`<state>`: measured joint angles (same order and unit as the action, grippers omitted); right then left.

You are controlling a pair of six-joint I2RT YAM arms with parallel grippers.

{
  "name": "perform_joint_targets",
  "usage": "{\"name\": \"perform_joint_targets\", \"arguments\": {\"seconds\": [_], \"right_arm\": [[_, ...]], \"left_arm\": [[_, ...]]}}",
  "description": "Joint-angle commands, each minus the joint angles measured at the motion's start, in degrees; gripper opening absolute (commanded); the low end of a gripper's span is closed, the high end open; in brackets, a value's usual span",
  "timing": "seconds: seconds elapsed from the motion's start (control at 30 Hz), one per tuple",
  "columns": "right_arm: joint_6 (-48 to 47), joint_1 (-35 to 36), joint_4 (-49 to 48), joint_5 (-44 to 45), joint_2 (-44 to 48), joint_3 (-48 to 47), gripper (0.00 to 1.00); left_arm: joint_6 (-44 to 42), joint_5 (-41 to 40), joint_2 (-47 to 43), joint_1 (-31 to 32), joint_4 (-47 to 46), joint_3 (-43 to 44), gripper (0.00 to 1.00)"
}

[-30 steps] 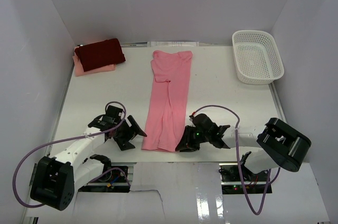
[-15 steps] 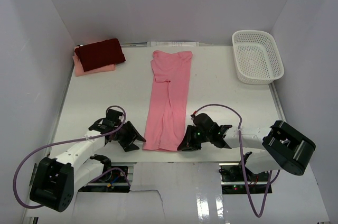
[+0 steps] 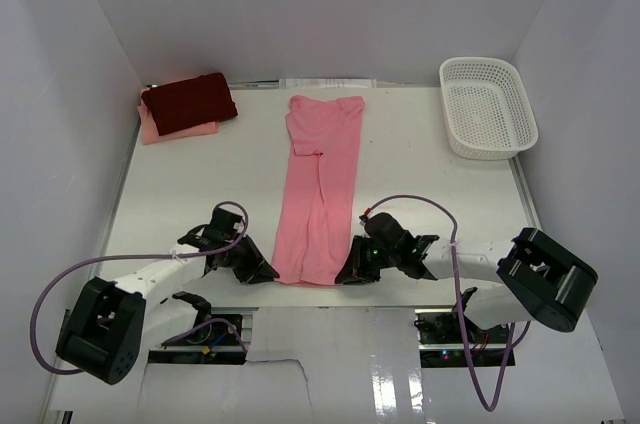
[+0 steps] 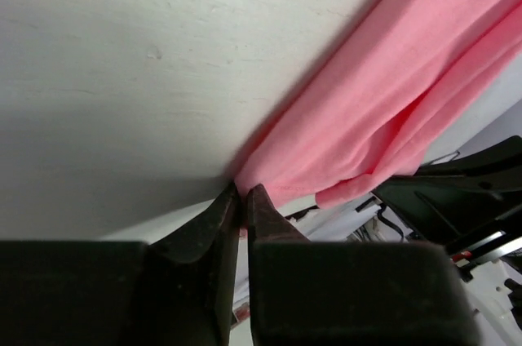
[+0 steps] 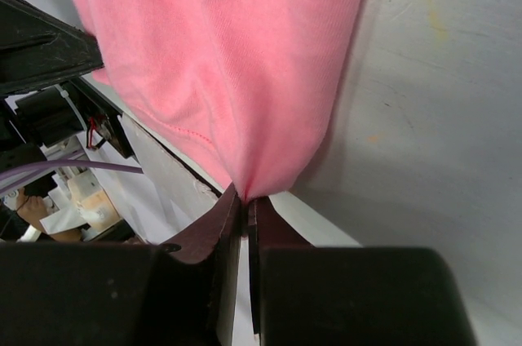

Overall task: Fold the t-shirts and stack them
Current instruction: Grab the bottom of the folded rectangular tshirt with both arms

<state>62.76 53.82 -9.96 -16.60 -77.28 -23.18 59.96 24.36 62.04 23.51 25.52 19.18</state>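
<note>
A salmon-pink t-shirt [image 3: 322, 189], folded into a long narrow strip, lies down the middle of the white table [image 3: 430, 194], collar end far, hem near the front edge. My left gripper [image 3: 268, 275] is shut on the hem's left corner; in the left wrist view the pink cloth [image 4: 383, 109] runs into the tips of my left gripper [image 4: 243, 191]. My right gripper [image 3: 346, 276] is shut on the hem's right corner, and the right wrist view shows the pink cloth [image 5: 228, 68] bunched into my right gripper [image 5: 246, 199]. A folded dark maroon t-shirt [image 3: 190, 99] rests on a folded pale peach-pink one [image 3: 180, 130] at the far left.
A white plastic mesh basket [image 3: 487, 106] stands at the far right corner. White walls close the table on three sides. Past the front edge, cables and the arm bases [image 3: 210, 329] lie below.
My left gripper has slid right to the hem's left corner and gone from open to shut on it. The right gripper has barely moved, still pinching the right corner.
</note>
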Motion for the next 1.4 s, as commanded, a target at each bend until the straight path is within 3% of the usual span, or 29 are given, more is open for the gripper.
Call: {"name": "perform_joint_targets", "arguments": {"seconds": [0.0,0.03,0.13,0.3,0.57,0.77,1.37], "right_arm": [[-0.53,0.32,0.72,0.78,1.86,-0.90,0.08],[-0.62,0.23,0.99,0.87,2.13,-0.90,0.08],[-1.94,0.23,3.88,0.52,3.44,-1.43,0.08],[-3.17,0.06,8.55,-0.36,7.30,-0.73,0.08],[-3.17,-2.75,8.55,-5.28,12.49,6.38,0.08],[-6.24,-9.78,11.61,-8.62,17.41,10.69,0.08],[-13.89,-13.82,20.06,-11.17,15.58,-1.25,0.08]], "left_arm": [[-0.73,-5.38,1.24,0.31,-0.03,-2.83,0.17],[-0.55,-4.77,1.24,0.31,-0.29,-3.09,0.08],[-0.81,-3.36,1.15,0.31,-0.91,-2.83,0.00],[-0.38,0.51,0.71,1.71,-0.64,-1.52,0.00],[9.63,1.75,3.43,8.83,-7.94,-1.78,0.00],[12.71,-0.10,4.14,12.96,-7.94,1.21,0.00],[12.02,-0.63,4.67,13.85,-3.37,10.53,0.00]]}}
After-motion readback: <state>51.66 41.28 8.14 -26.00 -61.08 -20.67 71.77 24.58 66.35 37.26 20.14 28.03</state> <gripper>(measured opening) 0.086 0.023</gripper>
